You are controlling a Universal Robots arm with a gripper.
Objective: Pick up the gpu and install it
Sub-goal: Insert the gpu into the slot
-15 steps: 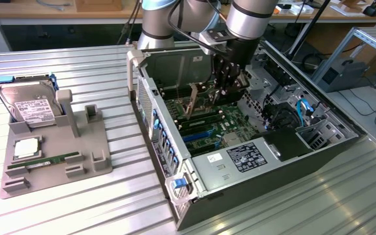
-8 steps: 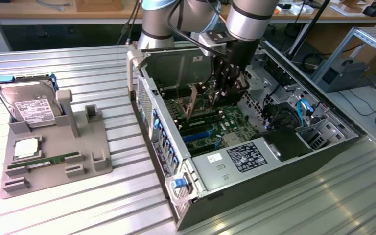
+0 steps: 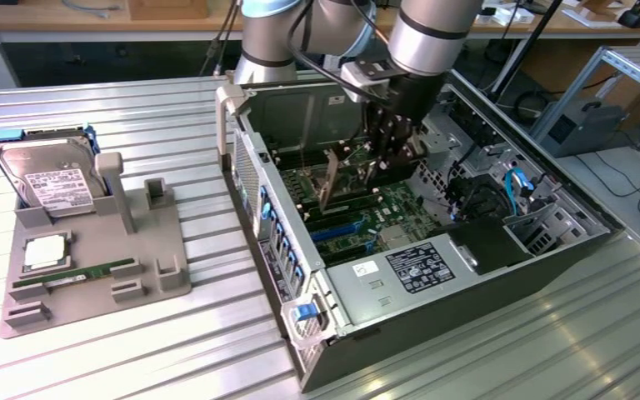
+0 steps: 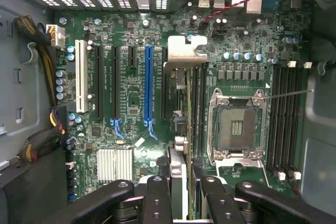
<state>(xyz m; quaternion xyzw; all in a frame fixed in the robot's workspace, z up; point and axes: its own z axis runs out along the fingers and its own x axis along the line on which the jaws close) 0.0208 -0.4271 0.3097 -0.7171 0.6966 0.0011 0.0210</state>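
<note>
Black jointed metal fingers (image 4: 157, 198) of the gripper (image 4: 181, 192), closed narrow on the gpu (image 4: 187, 108), a thin dark expansion card seen edge-on, its silvery metal bracket (image 4: 186, 51) at the far end

Location of card: held upright inside the open black desktop computer case (image 3: 453, 275), over the green motherboard (image 4: 131, 103), beside the long blue expansion slot (image 4: 148, 85) and above the black slots next to it; from the exterior view the gripper (image 3: 392, 154) is near the open top of the case; whether the card's edge touches a slot cannot be told

Progress, as judged: pick-up done; card carried into the case and lined up with the slot rows; seating not confirmed, grip not yet let go

Neighbouring parts: bare silver processor socket (image 4: 234, 124) and black memory slots (image 4: 286, 119) on the card's other side

Surface: ribbed grey metal worktop (image 3: 187, 350); case lies on its side toward the worktop's edge at the exterior view's right; grey plastic parts holder (image 3: 87, 275) near the opposite edge, carrying a boxy silver hard drive with white label (image 3: 47, 179) and a slim green memory stick (image 3: 76, 273)

Room: wooden benches and cables behind, a metal frame at the exterior view's right
</note>
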